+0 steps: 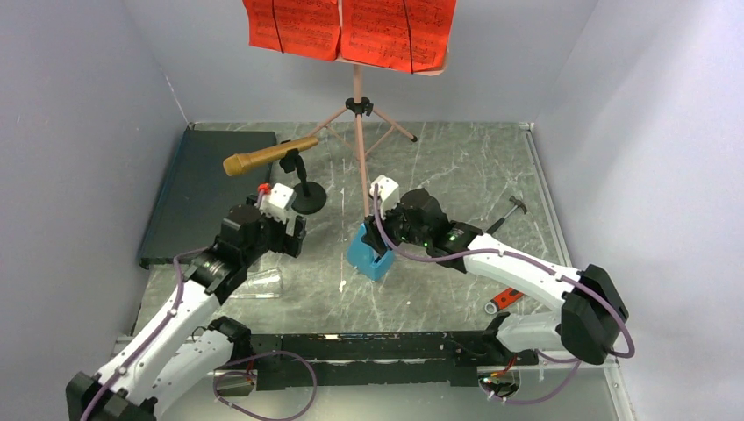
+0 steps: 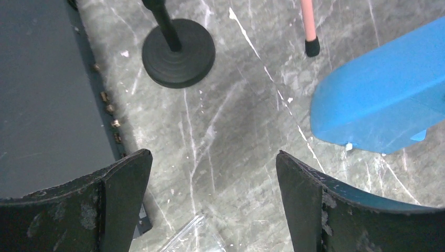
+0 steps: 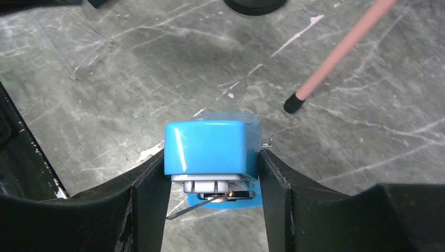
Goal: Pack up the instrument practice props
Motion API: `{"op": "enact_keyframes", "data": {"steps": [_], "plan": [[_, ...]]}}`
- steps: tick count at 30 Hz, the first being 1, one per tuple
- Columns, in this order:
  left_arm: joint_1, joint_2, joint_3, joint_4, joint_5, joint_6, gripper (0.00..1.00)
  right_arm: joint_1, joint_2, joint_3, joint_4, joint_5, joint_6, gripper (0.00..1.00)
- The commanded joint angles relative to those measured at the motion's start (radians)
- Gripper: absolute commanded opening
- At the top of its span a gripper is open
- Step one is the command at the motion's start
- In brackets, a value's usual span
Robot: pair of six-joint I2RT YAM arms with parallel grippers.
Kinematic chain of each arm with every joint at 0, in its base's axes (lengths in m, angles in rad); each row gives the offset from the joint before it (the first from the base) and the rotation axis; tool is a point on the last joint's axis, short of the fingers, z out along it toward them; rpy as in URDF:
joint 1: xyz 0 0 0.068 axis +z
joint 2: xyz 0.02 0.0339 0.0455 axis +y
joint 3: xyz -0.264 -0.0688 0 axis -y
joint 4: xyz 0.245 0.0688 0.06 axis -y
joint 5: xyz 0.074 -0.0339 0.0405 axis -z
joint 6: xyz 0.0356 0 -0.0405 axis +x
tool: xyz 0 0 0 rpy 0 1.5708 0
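The blue wedge-shaped metronome [image 1: 368,252] [image 3: 207,147] stands mid-table with my right gripper [image 1: 379,235] [image 3: 210,173] shut on it, one finger against each side; its thin metal rod sticks out below. To its left, my left gripper [image 1: 294,237] [image 2: 212,163] hangs open over bare table, holding nothing. The gold microphone [image 1: 268,155] leans on its stand with the black round base [image 1: 309,200] [image 2: 178,52], just beyond the left gripper. At the back, the pink tripod music stand [image 1: 358,114] holds red sheet-music pages [image 1: 351,31]. One pink leg tip [image 2: 312,44] [image 3: 294,104] ends near the metronome [image 2: 383,105].
A flat dark case [image 1: 206,193] [image 2: 47,94] lies along the left side. Clear plastic [image 1: 259,282] [image 2: 194,236] lies under the left arm. A red-handled wrench [image 1: 507,298] and a small hammer [image 1: 518,206] lie on the right. Grey walls enclose the table.
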Motion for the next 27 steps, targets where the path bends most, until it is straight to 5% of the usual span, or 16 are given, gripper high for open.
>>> {"op": "enact_keyframes", "data": {"steps": [1, 7, 11, 15, 20, 27], "plan": [[0.002, 0.099, 0.063, 0.029, 0.104, -0.019, 0.94, 0.027, 0.020, 0.050, 0.138, -0.052, -0.022, 0.06], [0.002, 0.208, 0.098, 0.035, 0.158, -0.037, 0.94, 0.052, 0.062, 0.036, 0.202, -0.076, -0.022, 0.19], [0.002, 0.203, 0.107, 0.025, 0.164, -0.053, 0.94, 0.052, 0.070, 0.076, 0.176, -0.093, -0.035, 0.58], [0.002, 0.178, 0.118, 0.039, 0.158, -0.095, 0.94, 0.051, 0.035, 0.096, 0.167, -0.041, -0.047, 0.85], [0.002, 0.216, 0.206, 0.011, 0.262, -0.109, 0.94, 0.052, -0.067, 0.047, 0.197, 0.018, 0.010, 0.92], [0.002, 0.332, 0.319, -0.024, 0.375, -0.185, 0.94, 0.051, -0.197, -0.057, 0.180, 0.086, 0.045, 0.90]]}}
